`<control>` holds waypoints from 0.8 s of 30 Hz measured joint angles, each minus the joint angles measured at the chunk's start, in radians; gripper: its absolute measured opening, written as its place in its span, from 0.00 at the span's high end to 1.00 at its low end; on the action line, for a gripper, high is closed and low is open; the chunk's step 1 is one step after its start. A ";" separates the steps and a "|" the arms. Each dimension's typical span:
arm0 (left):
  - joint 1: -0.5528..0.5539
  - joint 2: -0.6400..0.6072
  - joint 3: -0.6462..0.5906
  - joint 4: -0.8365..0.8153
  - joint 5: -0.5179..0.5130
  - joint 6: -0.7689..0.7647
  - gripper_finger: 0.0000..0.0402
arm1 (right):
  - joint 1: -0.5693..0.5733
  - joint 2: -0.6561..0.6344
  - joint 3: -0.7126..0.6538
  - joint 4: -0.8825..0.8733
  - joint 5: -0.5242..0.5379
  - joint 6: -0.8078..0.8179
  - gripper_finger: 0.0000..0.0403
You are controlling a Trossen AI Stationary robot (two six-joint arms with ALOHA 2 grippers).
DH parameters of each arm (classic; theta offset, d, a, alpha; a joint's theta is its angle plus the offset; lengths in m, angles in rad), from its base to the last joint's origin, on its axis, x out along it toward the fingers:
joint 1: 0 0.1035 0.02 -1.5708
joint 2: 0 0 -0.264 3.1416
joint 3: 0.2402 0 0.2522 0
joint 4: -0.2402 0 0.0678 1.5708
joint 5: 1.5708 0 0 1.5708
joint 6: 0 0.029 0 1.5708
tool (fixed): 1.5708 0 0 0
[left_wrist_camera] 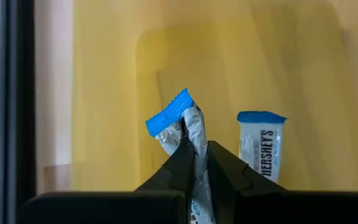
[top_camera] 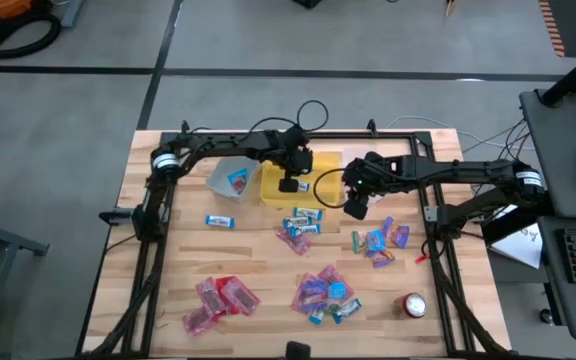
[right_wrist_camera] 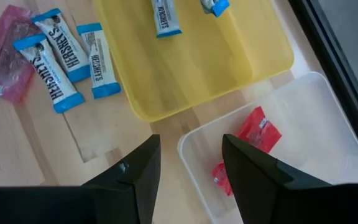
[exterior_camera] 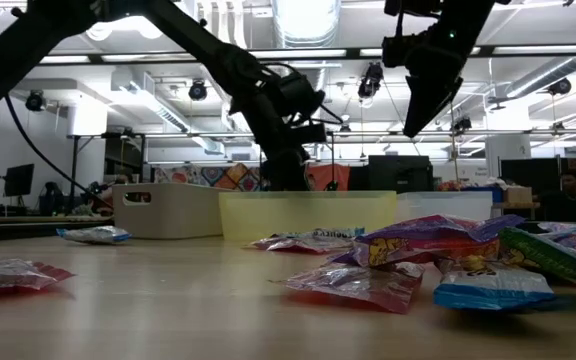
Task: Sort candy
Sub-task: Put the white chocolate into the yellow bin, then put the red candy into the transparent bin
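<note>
The candy lies in loose heaps on the wooden table: blue-and-white pieces (top_camera: 303,222), red-pink ones (top_camera: 218,298) and mixed blue-purple ones (top_camera: 323,292). My left gripper (top_camera: 288,184) is over the yellow tray (top_camera: 273,190), shut on one blue-and-white piece (left_wrist_camera: 173,118). A second such piece (left_wrist_camera: 261,146) lies flat on the tray floor. My right gripper (right_wrist_camera: 188,155) is open and holds nothing. It hovers over the border between the yellow tray (right_wrist_camera: 185,74) and a clear bin (right_wrist_camera: 328,124) that holds red candy (right_wrist_camera: 258,134). My left gripper pinches the blue-and-white piece between its two fingertips, on the silver wrapper (left_wrist_camera: 194,140) just below the blue crimped end. That crimped end (left_wrist_camera: 169,115) sticks out past the fingertips toward the yellow tray floor. More of the piece shows between the fingers.
A pale bin (top_camera: 230,178) left of the yellow tray holds one blue piece. A single blue-and-white piece (top_camera: 219,221) lies alone on the table. A red and silver can (top_camera: 412,305) stands near the table's near right corner. Several blue-and-white pieces (right_wrist_camera: 67,56) lie beside the tray.
</note>
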 joint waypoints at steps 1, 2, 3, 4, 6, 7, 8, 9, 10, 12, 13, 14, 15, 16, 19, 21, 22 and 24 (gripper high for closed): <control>0.002 0.005 0.002 0.001 0.000 0.000 0.97 | 0.000 -0.001 0.000 0.000 0.000 0.002 0.59; 0.003 0.009 0.002 -0.001 0.000 -0.001 0.97 | 0.000 -0.003 0.000 0.001 0.000 0.002 0.59; 0.006 0.011 0.002 0.000 0.000 -0.002 0.97 | 0.000 -0.005 0.000 0.001 0.000 0.002 0.59; 0.006 0.012 0.002 0.001 0.000 -0.005 0.97 | 0.000 -0.006 0.000 0.002 0.000 0.002 0.59; 0.008 0.012 0.002 0.001 0.000 -0.024 0.97 | 0.000 -0.007 0.000 0.013 0.000 0.002 0.59; 0.008 0.013 0.002 0.000 0.000 -0.029 0.97 | 0.000 -0.007 -0.001 0.019 0.000 0.001 0.59; 0.008 0.013 0.002 0.000 0.000 -0.031 0.97 | 0.000 -0.007 -0.001 0.025 0.000 0.001 0.59; 0.008 0.013 0.002 0.000 0.000 -0.033 0.96 | 0.000 -0.007 -0.002 0.032 0.000 0.001 0.59; 0.008 0.013 0.002 0.000 0.000 -0.033 0.95 | 0.000 -0.007 -0.002 0.040 0.000 0.001 0.59; 0.008 0.013 0.002 -0.002 -0.001 -0.033 0.92 | 0.000 -0.007 -0.002 0.048 0.000 0.002 0.59; 0.008 0.013 0.001 -0.006 -0.003 -0.033 0.90 | 0.000 -0.007 -0.002 0.056 0.000 0.002 0.59; 0.008 0.013 0.001 -0.012 -0.005 -0.033 0.88 | 0.000 -0.007 -0.002 0.062 0.000 0.002 0.59; 0.008 0.013 0.001 -0.019 -0.006 -0.033 0.85 | 0.000 -0.007 -0.002 0.065 0.000 0.002 0.59; 0.008 0.013 0.001 -0.025 -0.006 -0.033 0.82 | 0.000 -0.007 -0.002 0.068 0.000 0.002 0.59; 0.008 0.013 0.001 -0.052 -0.006 -0.037 0.74 | 0.000 -0.007 -0.002 0.082 0.000 0.002 0.59; 0.008 0.013 0.000 -0.058 -0.008 -0.041 0.68 | 0.000 -0.007 -0.002 0.087 0.000 0.002 0.59; 0.008 0.013 0.000 -0.066 -0.009 -0.051 0.66 | 0.000 -0.007 -0.002 0.087 0.000 0.002 0.59; 0.008 0.012 0.003 -0.089 -0.009 -0.073 0.62 | 0.000 -0.007 -0.002 0.090 0.000 0.007 0.59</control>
